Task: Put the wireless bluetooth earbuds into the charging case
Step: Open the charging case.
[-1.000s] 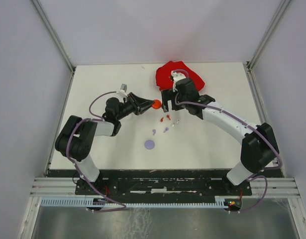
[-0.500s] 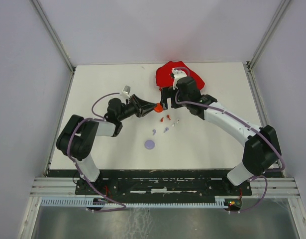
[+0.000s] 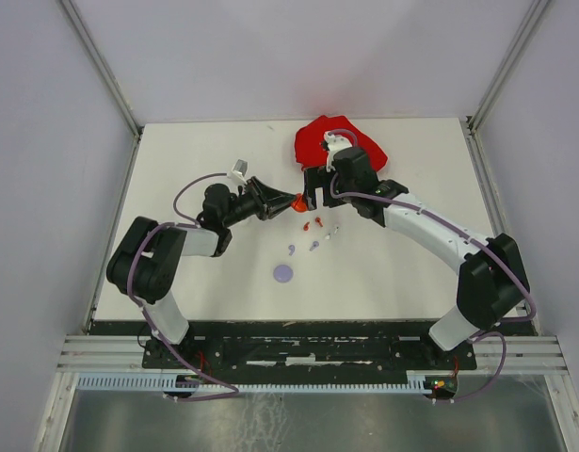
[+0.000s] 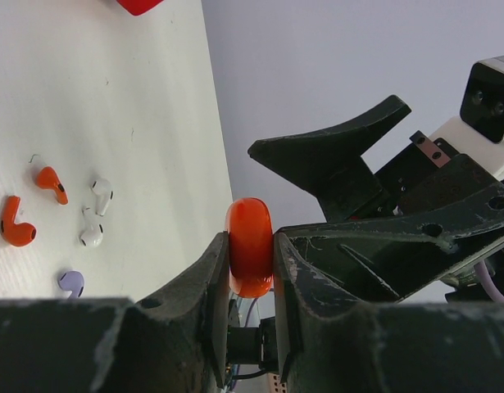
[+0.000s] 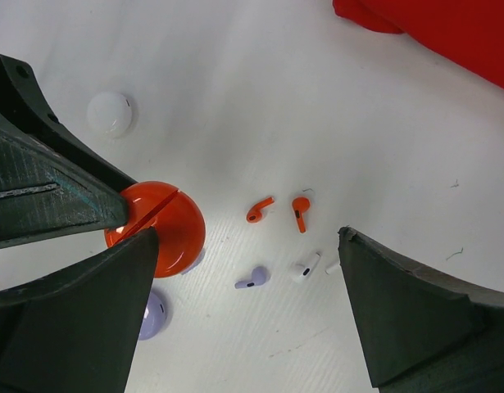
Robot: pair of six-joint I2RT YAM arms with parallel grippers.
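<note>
Nearest your arm bases, on the white table (image 3: 383,282), you have a round lilac case (image 3: 283,273) lying flat by itself; just beyond it the wireless bluetooth earbuds sit loose on the tabletop in a small cluster, none of them in a case: two lilac earbuds (image 3: 314,246) closest to you, two white earbuds (image 3: 336,229) to their right and a little farther, and two red earbuds (image 3: 319,221) at the far side of the group, all close together but apart from one another; farther on, your left gripper (image 3: 289,201) reaches in from the left and is clenched on the red case (image 4: 250,237), a finger pressed on each flat face so the disc stands edge-on between them, and the right wrist view shows a dark seam line across its face and a shadow under it, so it appears lifted off the table; your right gripper (image 5: 246,237) hangs just beside that case and over the earbuds with its jaws spread wide and nothing between them; a round white case (image 5: 110,113) lies on the table past the left gripper's fingers; farthest from you, a crumpled red cloth (image 3: 341,141) rests near the back edge of the table
</note>
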